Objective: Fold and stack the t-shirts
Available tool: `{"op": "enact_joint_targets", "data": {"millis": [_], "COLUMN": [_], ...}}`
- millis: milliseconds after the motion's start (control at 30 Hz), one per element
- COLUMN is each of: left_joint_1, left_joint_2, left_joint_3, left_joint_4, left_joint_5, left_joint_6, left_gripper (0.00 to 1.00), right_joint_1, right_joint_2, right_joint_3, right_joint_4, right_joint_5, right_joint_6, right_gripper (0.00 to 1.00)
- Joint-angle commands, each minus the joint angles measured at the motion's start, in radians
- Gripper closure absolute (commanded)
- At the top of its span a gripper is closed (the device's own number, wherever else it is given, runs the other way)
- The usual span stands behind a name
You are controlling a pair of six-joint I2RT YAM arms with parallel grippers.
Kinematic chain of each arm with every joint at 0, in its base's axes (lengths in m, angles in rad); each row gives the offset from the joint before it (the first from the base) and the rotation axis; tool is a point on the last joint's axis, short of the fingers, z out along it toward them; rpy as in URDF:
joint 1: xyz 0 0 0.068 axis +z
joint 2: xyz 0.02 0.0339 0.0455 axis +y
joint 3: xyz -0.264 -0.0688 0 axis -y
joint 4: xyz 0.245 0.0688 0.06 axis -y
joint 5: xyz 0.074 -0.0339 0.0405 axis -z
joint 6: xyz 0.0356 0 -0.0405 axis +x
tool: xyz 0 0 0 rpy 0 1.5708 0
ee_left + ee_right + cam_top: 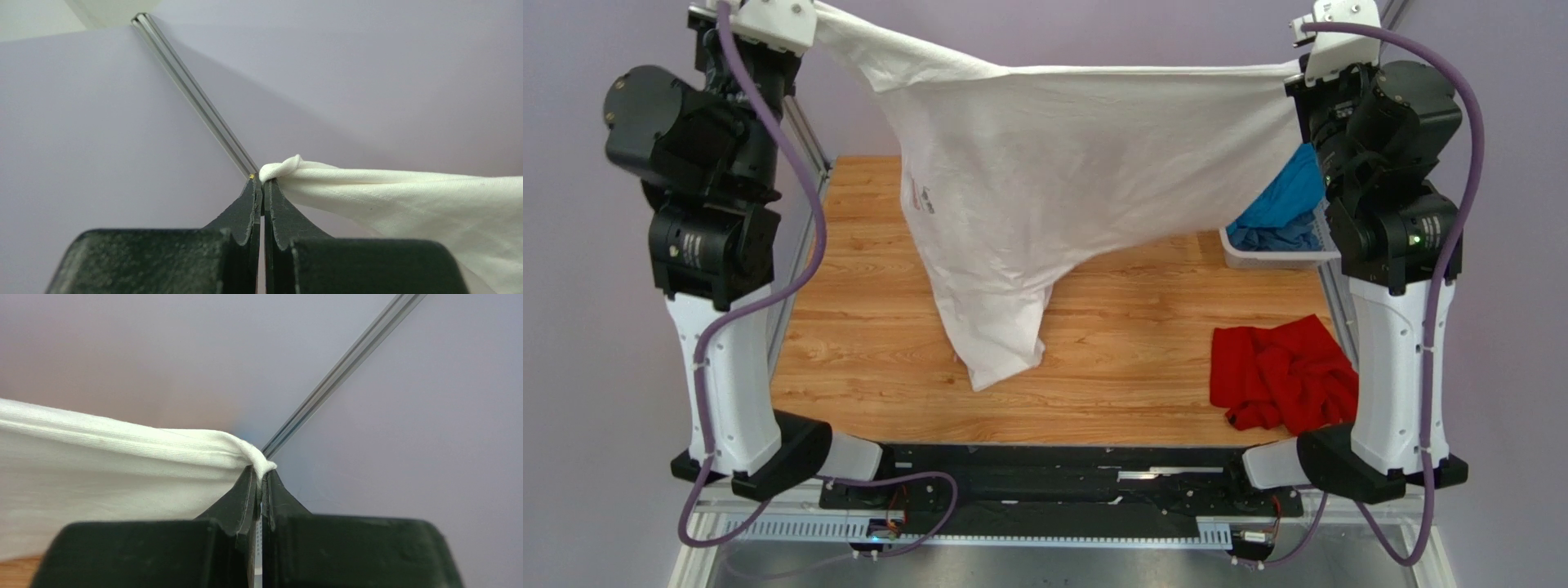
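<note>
The large white t-shirt (1063, 184) hangs stretched in the air between both grippers, its lower part drooping toward the wooden table (867, 355). My left gripper (815, 15) is shut on one corner of it at the top left; the left wrist view shows the black jaws (263, 184) pinching the white cloth (393, 196). My right gripper (1298, 59) is shut on the other corner at the top right; the right wrist view shows the jaws (261, 474) closed on the hem (123, 459). A small red and dark print shows on its left part. A red t-shirt (1284, 374) lies crumpled at the right front. A blue t-shirt (1284, 202) sits in the basket.
A white basket (1274, 255) stands at the right side of the table, partly behind the right arm. Metal frame rails run along the left and right table edges. A purple wall surrounds the workspace.
</note>
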Motion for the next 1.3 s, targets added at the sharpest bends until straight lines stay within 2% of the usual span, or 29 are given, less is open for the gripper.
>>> {"op": "enact_joint_targets", "data": {"millis": [0,67,133,367,567,667,800,1000,1133,1267], "left_joint_1": [0.007,0.007,0.007,0.007,0.007,0.007,0.007,0.007,0.015,0.044], "left_joint_2": [-0.215,-0.297,-0.327,-0.560,-0.646,-0.649,-0.574,-0.314,-0.075,0.073], "left_joint_3": [-0.071,-0.131,-0.110,-0.249,-0.305,-0.338,-0.354,-0.310,-0.111,0.081], "left_joint_4": [0.182,0.201,0.131,0.073,0.037,0.076,0.154,0.306,0.342,0.373], "left_joint_5": [0.066,0.100,0.103,0.090,0.045,0.022,-0.054,-0.197,-0.256,-0.295], "left_joint_6": [0.014,-0.010,-0.044,-0.026,0.019,0.051,0.083,0.146,0.166,0.184], "left_gripper": [1.00,1.00,1.00,1.00,1.00,1.00,1.00,1.00,1.00,1.00], "right_joint_1": [-0.007,-0.007,-0.006,-0.007,-0.007,-0.007,-0.007,-0.012,-0.049,-0.067], "right_joint_2": [-0.114,-0.137,-0.169,-0.274,-0.312,-0.312,-0.280,-0.122,0.028,0.125], "right_joint_3": [-0.050,-0.086,-0.101,-0.169,-0.132,-0.136,-0.173,-0.141,0.020,0.170], "right_joint_4": [0.093,0.083,0.071,0.033,-0.023,-0.023,0.016,0.117,0.132,0.169], "right_joint_5": [0.068,0.071,0.077,0.097,0.114,0.119,0.123,0.133,0.119,0.122], "right_joint_6": [-0.036,-0.035,-0.032,-0.029,-0.036,-0.046,-0.046,-0.047,-0.015,-0.029], "right_gripper": [1.00,1.00,1.00,1.00,1.00,1.00,1.00,1.00,1.00,1.00]}}
